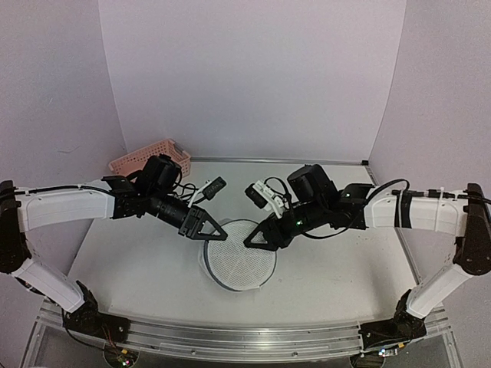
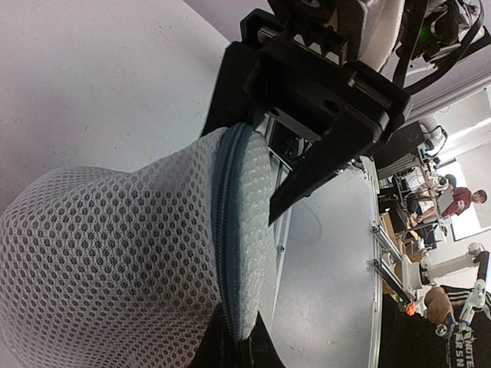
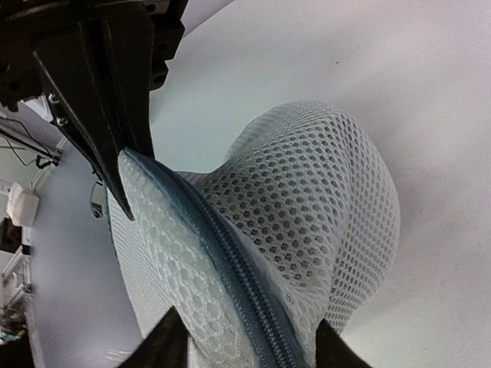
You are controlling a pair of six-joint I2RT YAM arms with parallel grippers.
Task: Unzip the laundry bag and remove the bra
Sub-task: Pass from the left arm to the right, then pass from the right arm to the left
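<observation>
The laundry bag [image 1: 239, 264] is held up above mid-table, and its zip rim [image 3: 230, 261] is shut along the stretch you can see. Your left gripper [image 1: 219, 234] meets the rim at 11 o'clock, its fingers [image 2: 230, 345] apparently pinched on it. Your right gripper [image 1: 252, 243], at 1 o'clock, straddles the rim with its fingers [image 3: 165, 345] apart. No zip pull is visible, so closing here may catch only mesh. The bag would then shift with the zip unopened.

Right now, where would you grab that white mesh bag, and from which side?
Grip the laundry bag by its dark grey zip rim: a raised ridge standing out from the soft mesh. Probably come in from the side, one finger on the lid, one on the wall.
</observation>
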